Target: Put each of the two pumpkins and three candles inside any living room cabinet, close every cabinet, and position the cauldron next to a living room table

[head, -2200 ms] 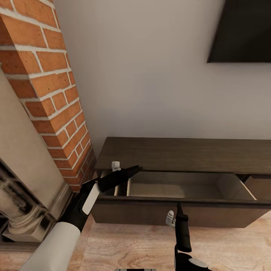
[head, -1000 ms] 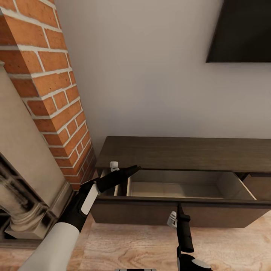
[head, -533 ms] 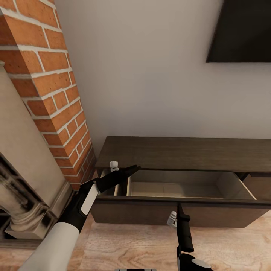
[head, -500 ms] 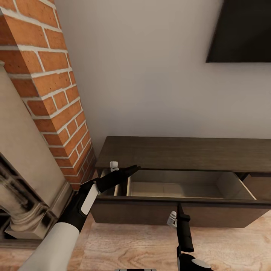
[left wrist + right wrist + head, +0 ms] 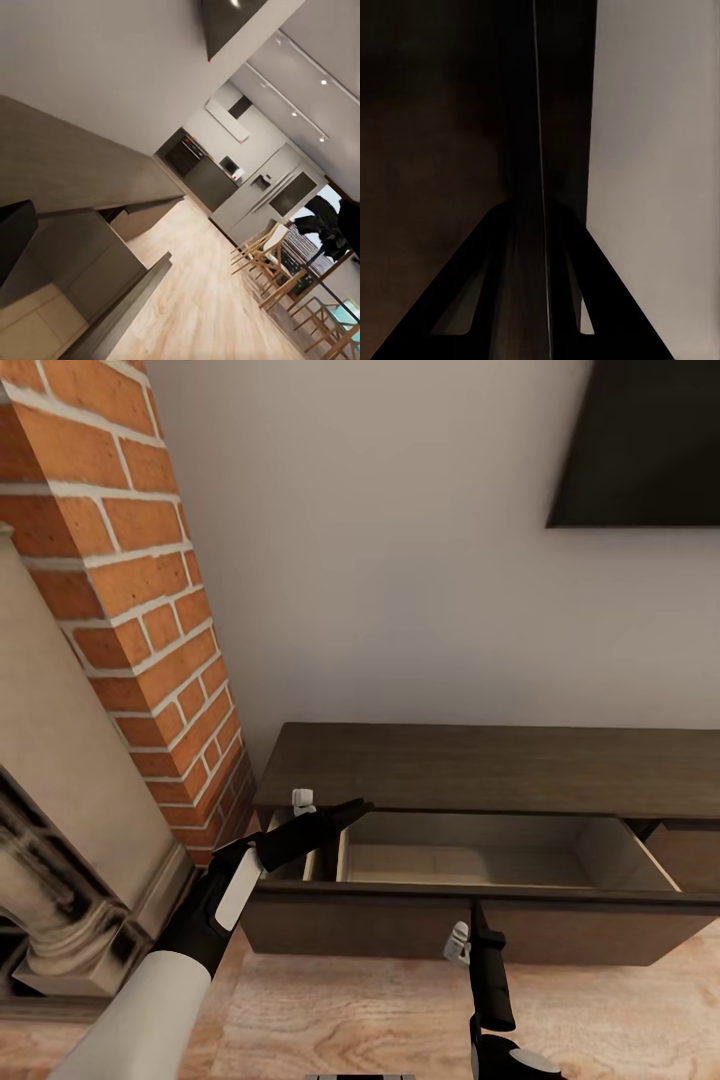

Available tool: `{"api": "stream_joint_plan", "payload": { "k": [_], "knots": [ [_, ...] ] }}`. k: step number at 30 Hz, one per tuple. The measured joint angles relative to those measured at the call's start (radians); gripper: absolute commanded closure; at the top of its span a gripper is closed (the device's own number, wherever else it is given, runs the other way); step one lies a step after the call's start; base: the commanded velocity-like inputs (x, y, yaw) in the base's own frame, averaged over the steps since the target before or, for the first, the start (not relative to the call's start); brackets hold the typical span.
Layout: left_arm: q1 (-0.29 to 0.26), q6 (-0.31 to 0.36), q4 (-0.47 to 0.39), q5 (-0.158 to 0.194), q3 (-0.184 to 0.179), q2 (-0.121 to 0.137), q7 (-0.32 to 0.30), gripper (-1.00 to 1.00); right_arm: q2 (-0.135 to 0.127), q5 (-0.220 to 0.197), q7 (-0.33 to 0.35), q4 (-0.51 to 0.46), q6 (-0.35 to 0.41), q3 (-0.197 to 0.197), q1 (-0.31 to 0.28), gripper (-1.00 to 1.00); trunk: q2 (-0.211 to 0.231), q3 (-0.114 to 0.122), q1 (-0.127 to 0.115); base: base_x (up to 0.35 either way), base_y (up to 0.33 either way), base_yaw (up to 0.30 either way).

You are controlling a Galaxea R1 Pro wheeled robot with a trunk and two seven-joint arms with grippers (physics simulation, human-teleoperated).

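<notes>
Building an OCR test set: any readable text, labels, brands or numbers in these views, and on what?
None readable.
The cabinet, its open drawer and drawer front: plain wood, no lettering.
The dark wall screen: blank.
The brick column: no signs.
The kitchen appliances far off in the left wrist view: too small to tell any marking.
The right wrist view sits close to the dark drawer front: no text.

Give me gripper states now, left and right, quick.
Left gripper: empty, over the open drawer of the cabinet; open or shut cannot be told.
Right gripper: at the drawer front; grip cannot be told.
</notes>
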Motion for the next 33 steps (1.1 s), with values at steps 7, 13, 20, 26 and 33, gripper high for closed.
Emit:
{"api": "stream_joint_plan", "payload": {
  "k": [7, 13, 20, 26, 33],
  "knots": [
    [0.000, 0.000, 0.000, 0.001, 0.000, -0.001, 0.000, -1.00, 0.001, 0.002, 0.000, 0.005, 0.000, -0.001, 0.000, 1.00, 0.000, 0.003, 0.000, 0.000, 0.000, 0.000],
    [0.000, 0.000, 0.000, 0.000, -0.001, 0.000, 0.000, -1.00, 0.001, 0.002, 0.000, 0.005, 0.000, -0.001, 0.000, 1.00, 0.000, 0.003, 0.000, -0.004, 0.000, 0.000],
    [0.000, 0.000, 0.000, 0.000, -0.001, 0.000, 0.000, -1.00, 0.001, 0.006, 0.000, 0.005, 0.000, -0.001, 0.000, 1.00, 0.000, 0.003, 0.000, -0.054, 0.000, 0.000],
    [0.000, 0.000, 0.000, 0.000, -0.001, 0.000, 0.000, -1.00, 0.001, 0.007, 0.000, 0.006, 0.000, -0.002, 0.000, 1.00, 0.000, 0.003, 0.000, -0.002, 0.000, 0.000],
    [0.006, -0.001, 0.001, 0.003, 0.001, -0.002, 0.004, -1.00, 0.000, 0.008, 0.010, 0.011, -0.006, -0.003, -0.010, 1.00, 0.000, 0.003, 0.000, 0.000, 0.000, 0.000]
  ]
}}
